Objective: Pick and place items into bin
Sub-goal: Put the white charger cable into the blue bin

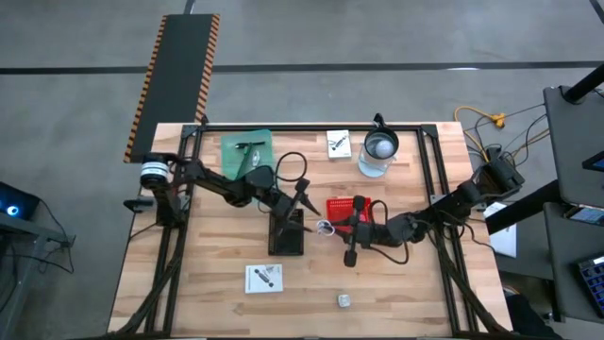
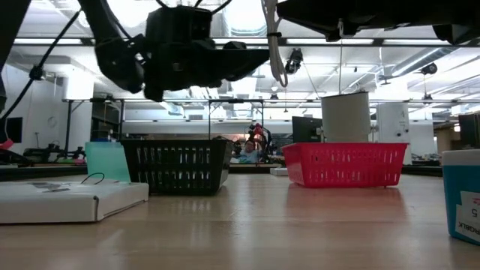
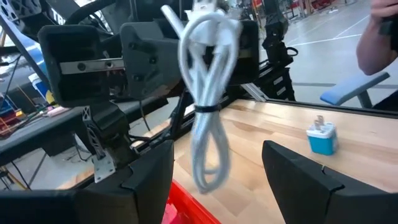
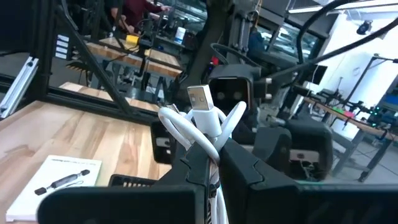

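Note:
My right gripper [image 4: 214, 155] is shut on a white cable bundle [image 3: 208, 93] with a silvery USB plug [image 4: 200, 98]. It holds the bundle in the air over the table's middle, between the black bin [image 1: 286, 233] and the red bin [image 1: 345, 209]. My left gripper [image 3: 217, 180] is open and faces the bundle, which hangs in front of its two fingers without touching them. One white card [image 1: 338, 144] lies near the far edge and another [image 1: 264, 279] near the front. A small blue and white plug block rests on the wood by the near edge. My right gripper pinches the cable bundle between its two fingers just below the USB plug end [image 4: 208, 124]; the plug sticks out past the fingertips. The bundle is lifted clear and hangs slack below the gripper, its tied loops [image 3: 210, 155] dangling above the table.
A clear jug [image 1: 379, 151] stands at the far edge, right of centre. A green sheet [image 1: 247, 151] lies at the far left. A blue and white plug block [image 3: 321, 137] sits on the wood. A person shows beyond the table in the left wrist view.

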Motion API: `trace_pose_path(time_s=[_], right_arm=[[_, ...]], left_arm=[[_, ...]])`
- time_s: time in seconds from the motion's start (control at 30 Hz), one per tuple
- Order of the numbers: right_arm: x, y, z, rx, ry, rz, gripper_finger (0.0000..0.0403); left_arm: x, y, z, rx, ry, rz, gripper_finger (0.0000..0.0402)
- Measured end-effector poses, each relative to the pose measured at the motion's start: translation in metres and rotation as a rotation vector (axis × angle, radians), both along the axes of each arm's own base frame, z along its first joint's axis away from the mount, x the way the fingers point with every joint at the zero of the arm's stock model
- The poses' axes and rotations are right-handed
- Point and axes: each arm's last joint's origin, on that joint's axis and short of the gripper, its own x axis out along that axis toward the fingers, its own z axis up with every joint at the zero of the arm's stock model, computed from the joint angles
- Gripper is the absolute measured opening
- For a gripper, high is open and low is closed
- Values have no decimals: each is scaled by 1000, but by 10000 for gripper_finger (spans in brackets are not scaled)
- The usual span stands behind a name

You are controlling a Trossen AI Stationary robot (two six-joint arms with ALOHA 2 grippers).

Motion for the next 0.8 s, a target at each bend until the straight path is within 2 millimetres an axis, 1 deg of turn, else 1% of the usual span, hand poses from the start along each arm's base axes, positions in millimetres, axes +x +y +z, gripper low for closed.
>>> trace_pose_path(time_s=[0.3,0.43,0.53,0.8], right_arm=[[0,0,0,-1,1,0,12],[0,0,-1,-2,5,-1,12],[0,0,-1,-6,6,-1,12],[0,0,-1,-11,7,-2,12]], left_arm=[[27,1,2,-42,-1,-5,228],[35,1,0,-44,-1,-7,228],[37,1,-3,-45,11,-9,228],[35,1,-1,-42,6,-9,228]])
